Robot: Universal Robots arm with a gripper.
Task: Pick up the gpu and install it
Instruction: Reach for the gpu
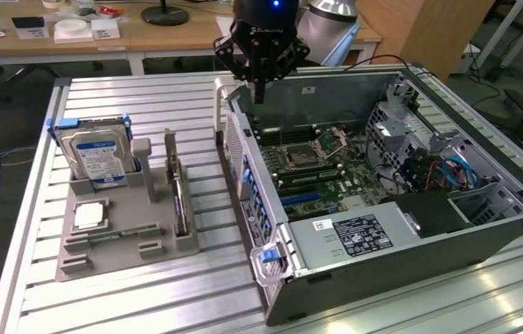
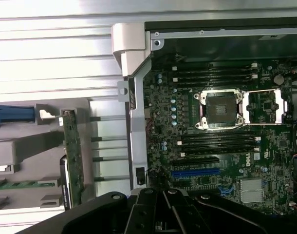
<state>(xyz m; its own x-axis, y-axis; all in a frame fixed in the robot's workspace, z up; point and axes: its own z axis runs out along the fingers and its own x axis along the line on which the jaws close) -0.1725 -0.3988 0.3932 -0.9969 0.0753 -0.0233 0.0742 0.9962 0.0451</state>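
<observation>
Empty gripper (image 1: pixel 259 94) above the computer case (image 1: pixel 410 278), gpu (image 1: pixel 180 205) parked beside it.
Exterior view: my gripper is pressed together on nothing; the gpu stands on edge just beside the case, long axis along its wall. Wrist view: same lie, so I judge a pinch squarely across its thin faces best.

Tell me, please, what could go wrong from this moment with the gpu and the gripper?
The gripper, shut and empty, hangs close above the case's rim; a downward move could strike it. The gpu stands edge-on in the grey holder, a thin target: an off-centre grip might tip it. The open CPU socket lies bare near the blue slot; a tilted card could scrape it.
</observation>
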